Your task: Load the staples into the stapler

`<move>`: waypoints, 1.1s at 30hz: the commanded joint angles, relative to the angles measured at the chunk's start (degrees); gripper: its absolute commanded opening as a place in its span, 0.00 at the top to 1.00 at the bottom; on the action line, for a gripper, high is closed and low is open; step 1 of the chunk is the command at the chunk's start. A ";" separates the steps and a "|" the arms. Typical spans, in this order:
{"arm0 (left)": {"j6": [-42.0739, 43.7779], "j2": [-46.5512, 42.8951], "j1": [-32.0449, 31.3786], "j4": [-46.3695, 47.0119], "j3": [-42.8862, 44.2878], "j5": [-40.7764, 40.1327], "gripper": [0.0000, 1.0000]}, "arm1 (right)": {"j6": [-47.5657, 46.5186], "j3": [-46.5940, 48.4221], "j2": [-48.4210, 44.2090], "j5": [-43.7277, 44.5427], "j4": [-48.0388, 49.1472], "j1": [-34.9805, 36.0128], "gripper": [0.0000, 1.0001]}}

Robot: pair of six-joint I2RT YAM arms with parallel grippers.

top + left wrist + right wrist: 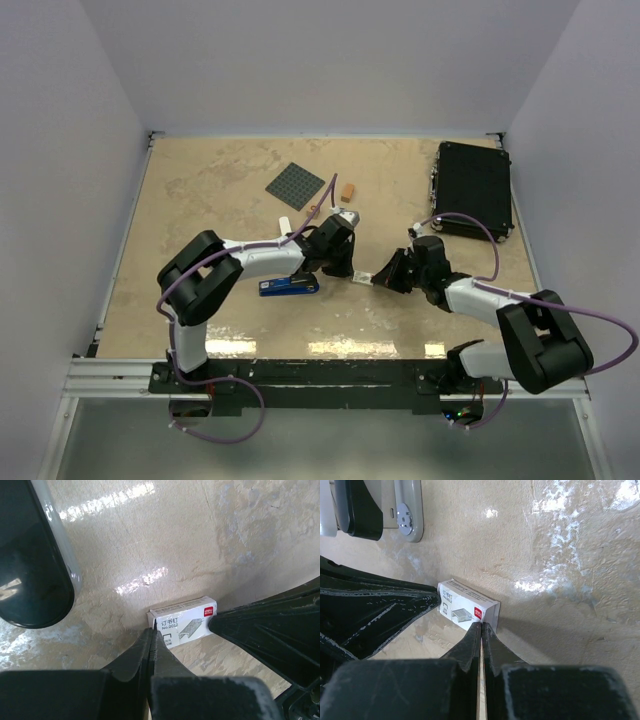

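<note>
- left gripper (152,630): fingers closed flat together, nothing between them; tips touch the near left corner of the staples box (185,622).
- right gripper (481,626): also closed on nothing, tips against the box's red-marked end.
- staples box: flat on the table (200,200), mid-table, between the two grippers.
- stapler (288,286): blue, lying left of the box, beside the left arm.
- Farther back: orange block (347,191), grey mat (296,183), and black case (473,188) far right.
</note>
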 commanded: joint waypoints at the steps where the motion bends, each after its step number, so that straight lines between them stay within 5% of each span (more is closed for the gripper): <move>1: -0.71 -2.95 0.09 -1.43 -0.87 -2.04 1.00 | -0.23 -0.23 -1.83 -1.05 -0.71 -0.62 1.00; 16: 0.17 -5.15 0.89 -3.89 -0.17 -4.42 1.00 | -3.49 2.76 -3.06 1.86 -8.46 -1.06 1.00; 18: 0.00 -5.24 0.80 -3.54 0.36 -3.10 0.89 | -3.75 2.85 -3.15 1.86 -8.46 -1.06 1.00; 19: -0.09 -5.24 0.71 -3.28 0.45 -1.70 0.73 | -3.84 2.94 -3.06 1.77 -8.46 -1.06 1.00; 22: -0.44 -4.45 0.45 -3.02 1.50 0.94 0.58 | -3.93 3.11 -2.80 1.59 -8.46 -1.15 1.00; 33: -0.09 -0.32 -0.34 -3.63 4.58 3.67 0.58 | -4.45 3.73 -1.57 1.15 -8.19 -1.15 1.00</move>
